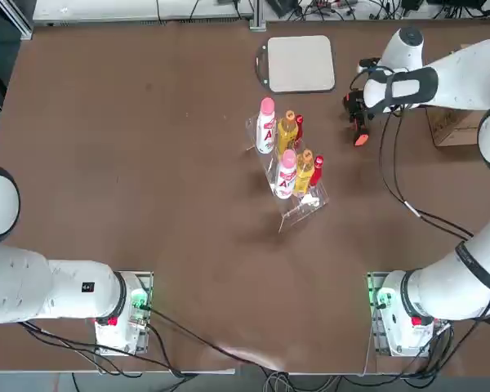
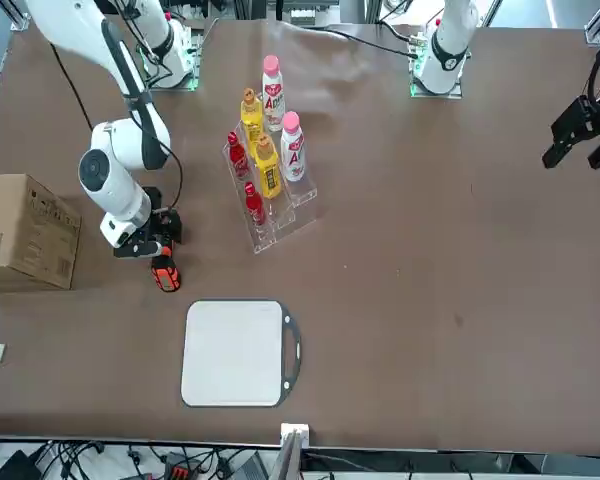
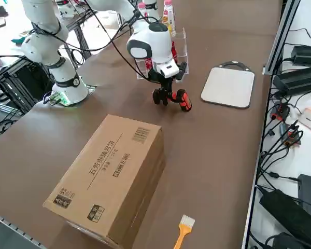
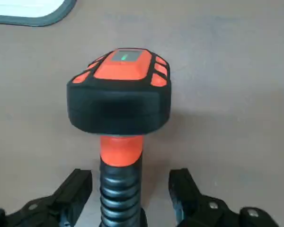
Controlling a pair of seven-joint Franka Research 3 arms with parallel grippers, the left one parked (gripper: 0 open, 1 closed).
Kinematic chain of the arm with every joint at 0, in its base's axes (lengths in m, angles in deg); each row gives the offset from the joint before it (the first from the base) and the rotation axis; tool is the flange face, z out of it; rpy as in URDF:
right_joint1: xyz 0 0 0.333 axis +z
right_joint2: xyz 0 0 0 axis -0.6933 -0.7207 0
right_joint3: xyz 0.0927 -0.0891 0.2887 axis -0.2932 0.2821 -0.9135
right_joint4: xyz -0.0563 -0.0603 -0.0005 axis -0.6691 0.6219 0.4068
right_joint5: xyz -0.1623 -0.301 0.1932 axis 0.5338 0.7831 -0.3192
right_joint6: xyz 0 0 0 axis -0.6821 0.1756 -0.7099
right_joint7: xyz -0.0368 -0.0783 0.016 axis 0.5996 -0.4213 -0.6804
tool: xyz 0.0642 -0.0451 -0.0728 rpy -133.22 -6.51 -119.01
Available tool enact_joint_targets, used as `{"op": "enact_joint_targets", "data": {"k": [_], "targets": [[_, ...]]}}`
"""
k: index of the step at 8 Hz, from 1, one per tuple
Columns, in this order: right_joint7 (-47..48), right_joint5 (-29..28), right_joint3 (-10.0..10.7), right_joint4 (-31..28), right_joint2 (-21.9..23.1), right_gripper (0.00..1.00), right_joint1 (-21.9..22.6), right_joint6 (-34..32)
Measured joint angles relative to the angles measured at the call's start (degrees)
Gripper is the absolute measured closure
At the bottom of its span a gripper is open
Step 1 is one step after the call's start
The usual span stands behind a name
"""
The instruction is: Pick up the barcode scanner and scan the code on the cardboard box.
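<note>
- The right gripper [image 4: 130, 198] hangs low over the barcode scanner [image 4: 119, 109], fingers pointing down at the table [image 1: 147, 163].
- Its two fingers [image 4: 73, 189] stand apart, one on either side of the scanner's ribbed black handle. A gap shows on each side; neither finger touches it. Nothing is held.
- The scanner lies flat on the table, between the rack of bottles [image 1: 287, 155] and the cardboard box [image 3: 109, 176], just short of the grey pad [image 1: 300, 63].
- Long axis: in the wrist view the handle runs straight out from between the fingers to the orange collar and the wide black-and-orange head. The fingers therefore close across the handle, not along it.
- Judgement: the approach is aligned; the coming move calls for a short descent, then closing on the ribbed section behind the collar.
- The box sits at the table's right-hand edge, well apart from the scanner, barcode label [image 3: 140, 135] on its upper face. The working right arm is the nearer one.
</note>
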Motion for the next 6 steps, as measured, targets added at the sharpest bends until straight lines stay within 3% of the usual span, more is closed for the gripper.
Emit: {"op": "enact_joint_targets", "data": {"k": [2, 3, 6], "targets": [[0.05, 0.0, 0.01, 0.0, 0.0, 0.18, 0.0, 0.0], [0.06, 0.0, 0.0, 0.0, 0.0, 0.37, 0.02, 0.0], [0.12, -0.01, 0.0, 0.02, -0.09, 0.53, 0.1, -0.01]]}}
